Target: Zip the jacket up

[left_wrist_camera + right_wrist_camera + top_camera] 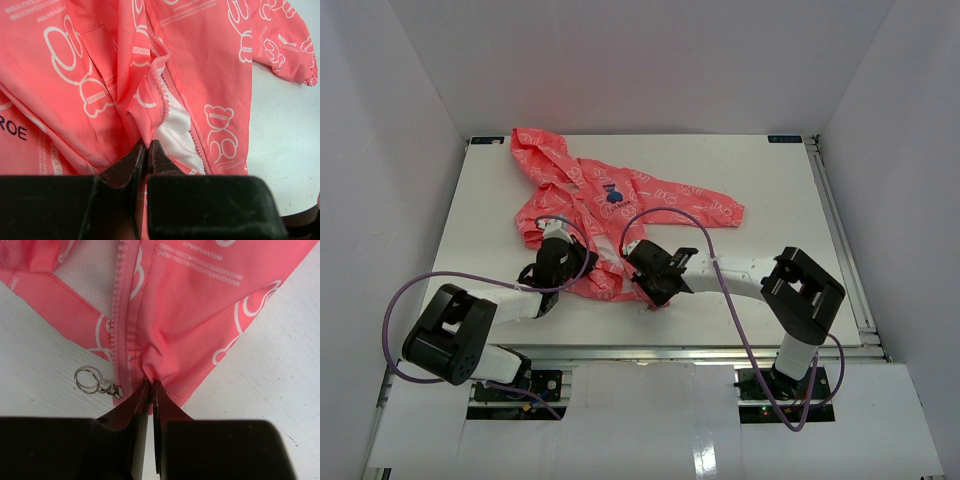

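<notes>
Open jacket (585,190) lies mid-table (770,200). L gripper (148,150) pinches a fold by the zip teeth (161,95); R gripper (151,387) pinches the hem beside the ring pull (87,381). Hold hem taut & line up both zip ends w/ slider before pulling.

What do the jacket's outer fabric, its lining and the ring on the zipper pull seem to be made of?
The jacket looks like a thin woven synthetic, matte with a slight sheen: it creases sharply and the white print lies flat on it. The lining seems to be a paler, matte, mesh-like knit. The ring appears to be thin silver metal wire, since it glints.
</notes>
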Available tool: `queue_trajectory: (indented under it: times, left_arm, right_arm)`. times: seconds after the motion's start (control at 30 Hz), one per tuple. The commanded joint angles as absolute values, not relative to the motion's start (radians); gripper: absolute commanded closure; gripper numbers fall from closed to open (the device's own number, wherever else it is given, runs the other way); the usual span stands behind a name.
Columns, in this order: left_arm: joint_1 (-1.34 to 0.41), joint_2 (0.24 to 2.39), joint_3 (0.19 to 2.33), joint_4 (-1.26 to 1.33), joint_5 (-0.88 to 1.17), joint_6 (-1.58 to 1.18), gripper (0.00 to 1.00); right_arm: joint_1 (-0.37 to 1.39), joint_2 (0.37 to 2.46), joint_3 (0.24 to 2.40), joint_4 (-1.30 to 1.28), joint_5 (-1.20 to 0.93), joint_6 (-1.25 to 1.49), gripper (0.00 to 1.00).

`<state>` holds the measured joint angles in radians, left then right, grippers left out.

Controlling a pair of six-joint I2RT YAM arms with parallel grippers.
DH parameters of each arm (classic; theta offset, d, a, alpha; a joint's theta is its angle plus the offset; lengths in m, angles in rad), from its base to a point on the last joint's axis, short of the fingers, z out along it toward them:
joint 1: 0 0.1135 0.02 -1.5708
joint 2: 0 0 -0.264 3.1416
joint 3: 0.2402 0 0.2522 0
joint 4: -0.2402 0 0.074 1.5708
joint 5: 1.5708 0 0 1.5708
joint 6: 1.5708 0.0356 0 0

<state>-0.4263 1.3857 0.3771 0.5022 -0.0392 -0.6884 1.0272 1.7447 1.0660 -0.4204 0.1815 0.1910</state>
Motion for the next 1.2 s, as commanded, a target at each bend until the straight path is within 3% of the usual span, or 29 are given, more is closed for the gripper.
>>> queue_trajectory:
  times: [0.0, 0.37, 0.73, 1.17]
  left_arm:
    - [-0.42, 1.362, 0.401, 0.512, -0.032, -0.683, 1.0]
    - [-0.42, 1.393, 0.405, 0.52, -0.032, -0.681, 1.0]
    - [-0.419, 1.374, 0.407, 0.518, -0.023, -0.678, 1.0]
    - [-0.42, 1.053, 0.226, 0.88, 0.326, -0.632, 1.0]
  right_arm:
    - [1.023, 1.711, 1.071, -0.414, 0.21, 0.203, 0.92]
    - [1.006, 1.642, 1.132, -0.427, 0.236, 0.204, 0.91]
    - [0.942, 1.556, 1.128, -0.325, 0.074, 0.192, 0.92]
    - [0.891, 1.336, 0.727, 0.436, -0.192, 0.079, 0.92]
